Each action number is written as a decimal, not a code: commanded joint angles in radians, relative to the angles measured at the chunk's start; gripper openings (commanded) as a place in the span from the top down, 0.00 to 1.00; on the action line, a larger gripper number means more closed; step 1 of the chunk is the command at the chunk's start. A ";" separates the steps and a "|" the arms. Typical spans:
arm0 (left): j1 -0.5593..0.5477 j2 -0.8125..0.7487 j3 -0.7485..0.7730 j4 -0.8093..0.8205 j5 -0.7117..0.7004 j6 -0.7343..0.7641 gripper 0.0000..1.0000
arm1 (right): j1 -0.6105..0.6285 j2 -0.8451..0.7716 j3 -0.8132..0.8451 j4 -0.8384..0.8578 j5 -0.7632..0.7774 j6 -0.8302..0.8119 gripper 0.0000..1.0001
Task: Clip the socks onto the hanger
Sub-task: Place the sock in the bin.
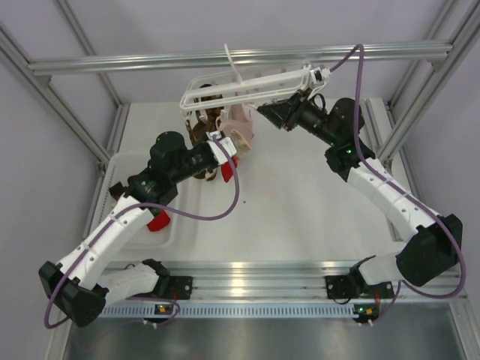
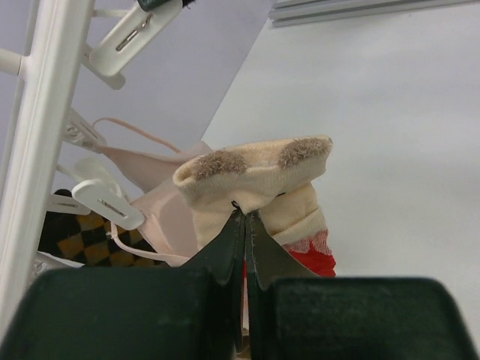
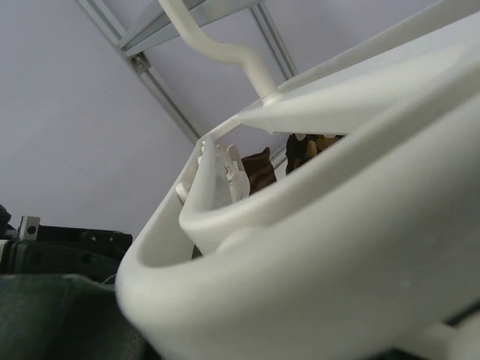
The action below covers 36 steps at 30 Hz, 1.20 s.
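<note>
The white hanger [image 1: 247, 84] hangs in the air at the back, below the rail. My right gripper [image 1: 279, 111] is shut on its right end, and its frame [image 3: 337, 247] fills the right wrist view and hides the fingers. A pale pink sock [image 1: 238, 129] and a brown patterned sock [image 1: 199, 132] dangle from its clips. My left gripper [image 2: 244, 214] is shut on the cream cuff of a red sock [image 2: 255, 180], held just beside the pink sock [image 2: 157, 206] and a free white clip [image 2: 109, 202]. Another red sock [image 1: 157, 221] lies in the tray.
A white tray [image 1: 124, 161] sits at the left of the table under my left arm. An aluminium rail [image 1: 225, 58] crosses above the hanger, with frame posts at both sides. The hanger's hook [image 3: 217, 45] points up toward the rail.
</note>
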State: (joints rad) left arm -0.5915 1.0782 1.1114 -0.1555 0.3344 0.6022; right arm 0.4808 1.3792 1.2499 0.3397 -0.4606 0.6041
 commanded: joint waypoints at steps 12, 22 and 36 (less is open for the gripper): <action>-0.002 0.011 0.074 -0.008 -0.037 0.004 1.00 | -0.045 -0.025 0.042 0.050 -0.110 -0.018 1.00; -0.007 0.089 0.145 0.066 -0.127 0.226 1.00 | -0.076 -0.049 0.057 -0.051 -0.136 -0.125 1.00; 0.037 -0.113 0.159 -0.228 -0.150 -0.235 1.00 | -0.097 -0.046 0.060 -0.028 -0.141 -0.090 1.00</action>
State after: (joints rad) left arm -0.5869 1.0744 1.2415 -0.2859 0.2035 0.5278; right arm 0.4053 1.3682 1.2663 0.2844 -0.5888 0.5251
